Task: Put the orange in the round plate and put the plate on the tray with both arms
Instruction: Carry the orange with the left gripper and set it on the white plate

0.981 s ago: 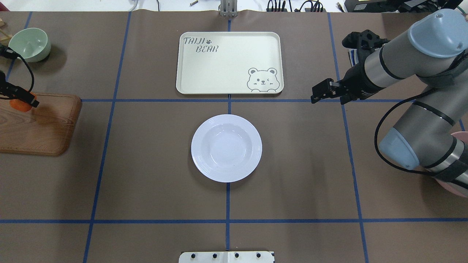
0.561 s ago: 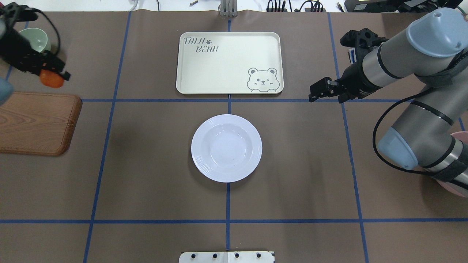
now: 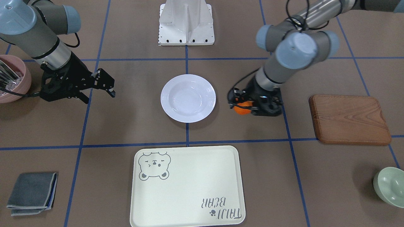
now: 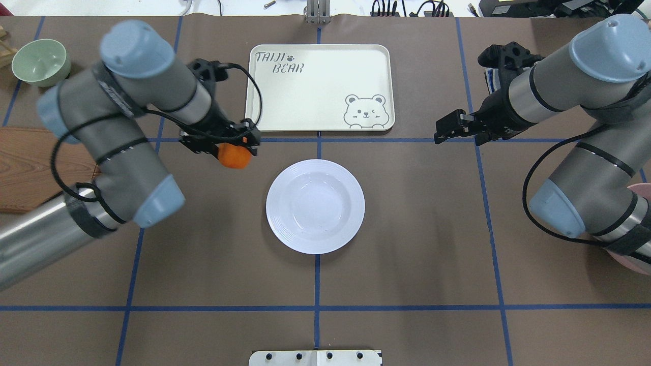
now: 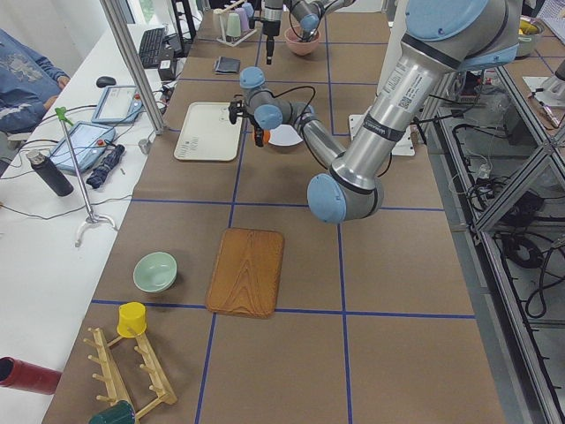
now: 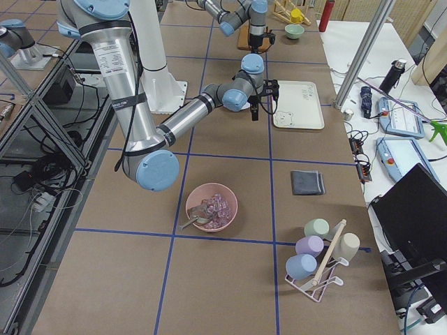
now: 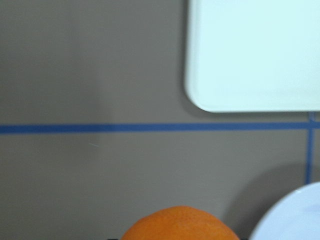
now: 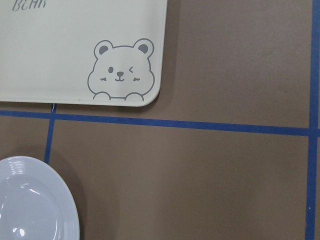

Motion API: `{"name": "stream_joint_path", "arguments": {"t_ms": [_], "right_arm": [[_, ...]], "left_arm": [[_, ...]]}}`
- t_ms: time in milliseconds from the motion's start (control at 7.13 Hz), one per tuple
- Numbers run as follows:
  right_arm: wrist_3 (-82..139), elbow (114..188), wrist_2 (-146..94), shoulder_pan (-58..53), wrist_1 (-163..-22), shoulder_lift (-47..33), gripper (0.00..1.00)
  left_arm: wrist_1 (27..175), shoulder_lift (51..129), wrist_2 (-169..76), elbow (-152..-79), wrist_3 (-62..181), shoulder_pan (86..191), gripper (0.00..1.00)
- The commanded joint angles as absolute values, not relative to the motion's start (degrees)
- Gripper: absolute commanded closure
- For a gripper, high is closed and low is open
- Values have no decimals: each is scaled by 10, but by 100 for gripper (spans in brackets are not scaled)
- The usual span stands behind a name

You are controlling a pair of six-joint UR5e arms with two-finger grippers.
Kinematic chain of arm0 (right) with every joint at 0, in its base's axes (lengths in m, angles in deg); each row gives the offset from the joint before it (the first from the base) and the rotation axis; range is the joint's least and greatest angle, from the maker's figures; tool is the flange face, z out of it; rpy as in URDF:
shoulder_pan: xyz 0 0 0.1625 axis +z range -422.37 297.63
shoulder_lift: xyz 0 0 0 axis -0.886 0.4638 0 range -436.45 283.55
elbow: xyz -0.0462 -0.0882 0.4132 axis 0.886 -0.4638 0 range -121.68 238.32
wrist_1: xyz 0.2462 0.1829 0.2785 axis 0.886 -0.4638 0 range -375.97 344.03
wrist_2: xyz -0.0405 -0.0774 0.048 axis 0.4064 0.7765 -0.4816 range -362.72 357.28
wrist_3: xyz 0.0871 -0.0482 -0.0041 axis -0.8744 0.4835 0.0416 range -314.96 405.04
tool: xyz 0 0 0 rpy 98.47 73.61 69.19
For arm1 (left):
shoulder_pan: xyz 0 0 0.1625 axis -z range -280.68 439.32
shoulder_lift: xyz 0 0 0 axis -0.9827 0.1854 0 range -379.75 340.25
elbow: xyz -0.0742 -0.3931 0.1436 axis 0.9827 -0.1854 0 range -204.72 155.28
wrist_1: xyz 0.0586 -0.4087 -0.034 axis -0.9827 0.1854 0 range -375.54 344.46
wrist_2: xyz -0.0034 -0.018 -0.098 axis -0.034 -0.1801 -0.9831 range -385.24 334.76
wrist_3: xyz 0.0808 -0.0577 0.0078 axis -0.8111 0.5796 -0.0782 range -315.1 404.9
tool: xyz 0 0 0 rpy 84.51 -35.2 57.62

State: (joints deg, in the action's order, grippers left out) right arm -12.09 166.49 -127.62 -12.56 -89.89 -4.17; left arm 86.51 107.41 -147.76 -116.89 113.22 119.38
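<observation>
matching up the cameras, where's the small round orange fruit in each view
front-facing: small round orange fruit right of centre.
overhead: fruit left of centre.
exterior left: fruit upper middle, tiny.
exterior right: cannot tell.
left wrist: fruit at bottom edge.
right wrist: not in it.
landmark: white round ridged plate, near the fruit.

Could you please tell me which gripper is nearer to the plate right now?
Left. The left gripper, holding the orange, hangs just beyond the plate's far-left rim; the right gripper hangs well off to the plate's far right.
</observation>
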Motion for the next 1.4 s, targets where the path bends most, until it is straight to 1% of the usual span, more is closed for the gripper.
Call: {"name": "stream_joint_path", "arguments": {"t_ms": [0, 140, 280, 421, 701, 981, 1121, 1262], "right_arm": [[-121, 1663, -1276, -126, -899, -38, 0], [-121, 1663, -1276, -127, -899, -38, 0], [-121, 1662, -1277, -129, -899, -38, 0], [-121, 1662, -1275, -135, -899, -38, 0], [-160, 1662, -1264, -161, -898, -46, 0], [-169, 1658, -1253, -183, -898, -55, 0], [-181, 1654, -1249, -196, -897, -56, 0], [-220, 1637, -1240, -215, -887, -78, 0]], "left_arm": [[866, 1164, -1413, -1099, 1200, 1125, 100], [867, 1164, -1406, -1097, 1200, 1114, 100], [867, 1161, -1391, -1096, 1198, 1106, 61], [868, 1155, -1390, -1098, 1195, 1106, 2], [874, 1152, -1397, -1108, 1194, 1111, 2], [873, 1117, -1398, -1155, 1193, 1123, 2], [873, 1088, -1399, -1187, 1193, 1136, 2], [874, 1054, -1432, -1212, 1184, 1164, 2]]}}
